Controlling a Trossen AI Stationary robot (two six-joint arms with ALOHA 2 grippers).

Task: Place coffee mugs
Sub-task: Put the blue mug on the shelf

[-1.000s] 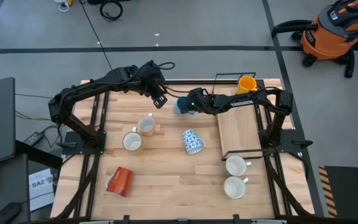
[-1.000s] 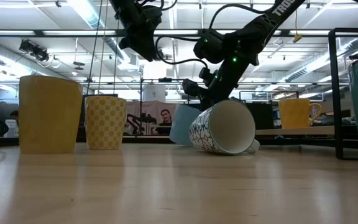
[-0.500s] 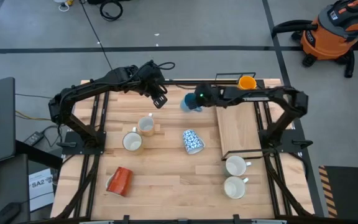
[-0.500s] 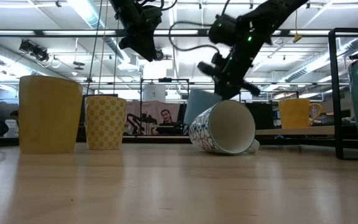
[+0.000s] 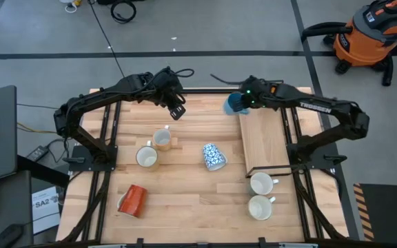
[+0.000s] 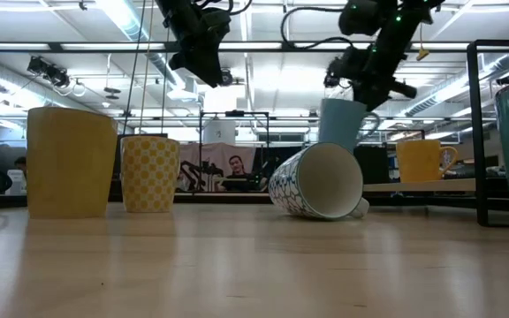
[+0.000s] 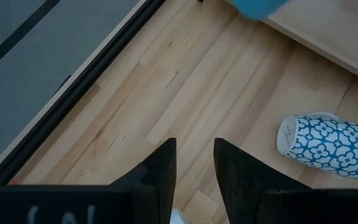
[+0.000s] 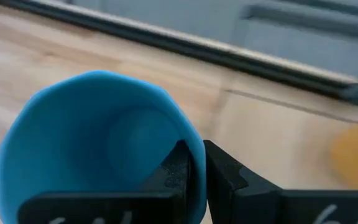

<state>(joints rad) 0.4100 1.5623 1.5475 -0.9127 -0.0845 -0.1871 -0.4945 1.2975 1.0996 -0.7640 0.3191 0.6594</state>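
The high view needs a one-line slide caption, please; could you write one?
Right gripper carries a light blue ceramic mug by its rim toward the raised wooden shelf; left gripper hovers, jaws open.

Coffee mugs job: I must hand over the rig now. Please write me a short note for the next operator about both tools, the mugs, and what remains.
Right tool: shut on the rim of the light blue mug, held in the air at the far corner of the raised board.
Left tool: empty, fingers apart, hovering over the table's far side.
Done: orange mug stands on the board.
Left: patterned mug and red mug lie on their sides; two cream mugs and two mugs with white insides stand on the table.
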